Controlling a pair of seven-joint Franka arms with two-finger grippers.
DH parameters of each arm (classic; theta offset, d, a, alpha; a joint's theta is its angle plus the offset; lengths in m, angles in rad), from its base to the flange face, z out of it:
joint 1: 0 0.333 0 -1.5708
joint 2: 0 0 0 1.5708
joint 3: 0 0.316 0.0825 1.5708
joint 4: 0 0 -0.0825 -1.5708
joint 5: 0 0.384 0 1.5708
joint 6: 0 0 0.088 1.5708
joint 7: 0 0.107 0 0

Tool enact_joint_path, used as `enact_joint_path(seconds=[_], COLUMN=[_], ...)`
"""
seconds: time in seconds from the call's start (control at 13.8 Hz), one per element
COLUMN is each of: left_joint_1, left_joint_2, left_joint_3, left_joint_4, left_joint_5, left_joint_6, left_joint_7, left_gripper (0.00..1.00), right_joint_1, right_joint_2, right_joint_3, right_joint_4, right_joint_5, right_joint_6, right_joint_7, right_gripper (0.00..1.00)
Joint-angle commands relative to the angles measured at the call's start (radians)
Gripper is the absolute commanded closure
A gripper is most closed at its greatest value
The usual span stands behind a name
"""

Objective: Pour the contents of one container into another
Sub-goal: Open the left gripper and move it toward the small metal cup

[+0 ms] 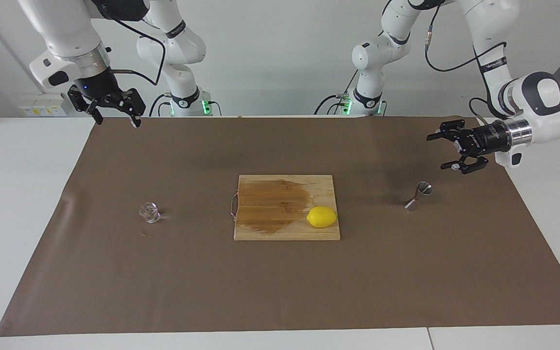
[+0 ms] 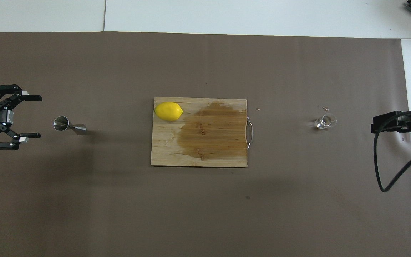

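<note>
Brown paper sheet over a white table, white wall at the robots' end.

Left gripper, fingers spread wide and empty, hangs level just beside the steel double-cone jigger, upright at the left arm's end. Right gripper, spread, empty, hangs high over the right arm's end of the sheet. Clear glass cup stands toward the right arm's end. Stained bamboo cutting board lies between, lemon on it.

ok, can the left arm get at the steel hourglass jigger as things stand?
Probably yes. The left claw, fingers spread, hangs just by the small shiny steel hourglass jigger, which stands alone on bare brown paper with nothing between them.
</note>
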Motion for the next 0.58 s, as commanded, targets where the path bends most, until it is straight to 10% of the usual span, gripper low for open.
enact_joint_path(seconds=[0.0,0.51], left_joint_1=[0.025,0.037], left_joint_2=[0.045,0.108], left_joint_3=[-0.014,-0.014], left_joint_4=[-0.003,-0.042], left_joint_5=[-0.031,-0.078], left_joint_6=[-0.008,0.006], left_joint_7=[-0.001,0.111], left_gripper=[0.0,0.0], right_joint_1=[-0.006,-0.006], right_joint_2=[-0.015,-0.015], right_joint_3=[0.009,0.007], right_joint_4=[-0.01,-0.01], right_joint_5=[0.015,0.015], right_joint_6=[-0.004,-0.004], right_joint_7=[0.014,0.014], right_gripper=[0.0,0.0])
